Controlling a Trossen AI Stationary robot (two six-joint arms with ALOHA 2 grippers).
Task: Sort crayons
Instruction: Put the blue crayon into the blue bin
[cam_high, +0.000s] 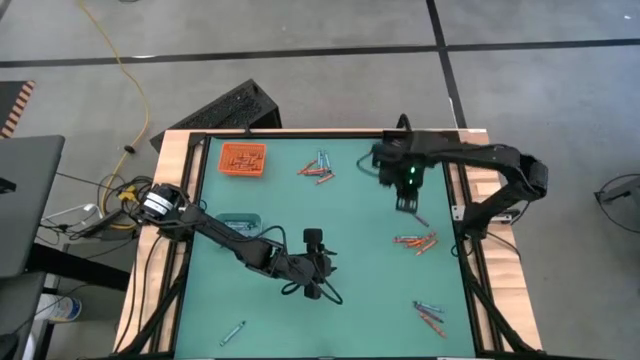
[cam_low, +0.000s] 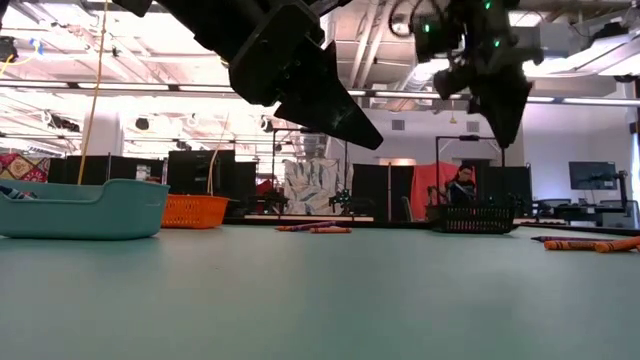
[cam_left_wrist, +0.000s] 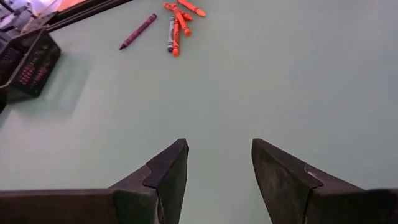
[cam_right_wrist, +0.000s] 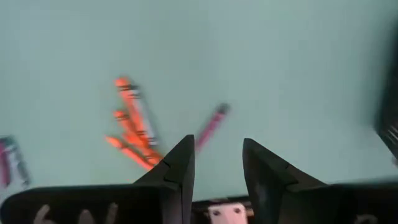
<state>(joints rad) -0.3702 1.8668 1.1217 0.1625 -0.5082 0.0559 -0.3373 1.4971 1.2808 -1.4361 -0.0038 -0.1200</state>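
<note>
A green counter (cam_high: 300, 210) holds crayons (cam_high: 416, 241) loose in clusters at twelve, three and five o'clock — sorting looks well under way. The orange tray (cam_high: 243, 159) holds some. Left end effector (cam_high: 322, 288) at centre and right end effector (cam_high: 407, 203) at two o'clock — both open, empty.

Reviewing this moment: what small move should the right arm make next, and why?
Probably lower the right gripper toward the purple crayon lying alone just ahead of it. Its jaws stand apart and empty above the mat, and that crayon lies apart from the orange crayons, so it looks easiest to pinch alone.
</note>
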